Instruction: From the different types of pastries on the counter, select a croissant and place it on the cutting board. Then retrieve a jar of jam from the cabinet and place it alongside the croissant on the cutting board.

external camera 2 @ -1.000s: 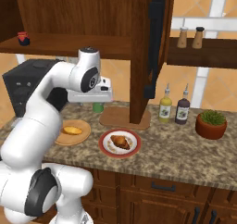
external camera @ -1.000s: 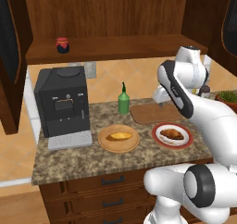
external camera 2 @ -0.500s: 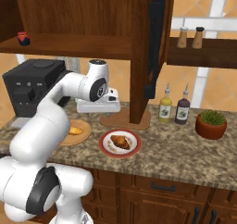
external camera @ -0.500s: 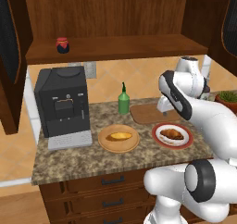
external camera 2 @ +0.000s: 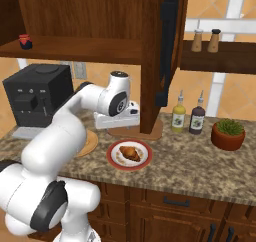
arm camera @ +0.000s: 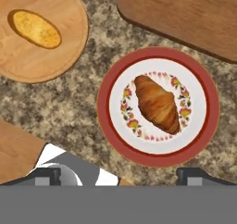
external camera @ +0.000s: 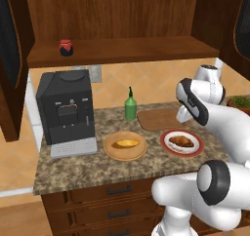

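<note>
Speckled granite table [arm camera: 69,107] spreads under me. Left of the red-rimmed plate [arm camera: 208,121] sits the round wooden plate [arm camera: 28,56] with the yellow bun [arm camera: 36,28]. On the red-rimmed plate lies the croissant [arm camera: 157,103], directly below my pincer [arm camera: 119,176], long axis diagonal. Beyond the plate lies the cutting board [arm camera: 185,15]. My pincer hangs wide open, empty, my arm bent forward, hand pointing down.

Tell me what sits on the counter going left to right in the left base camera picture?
coffee machine → round wooden plate with the yellow bun → red-rimmed plate with the croissant
</note>
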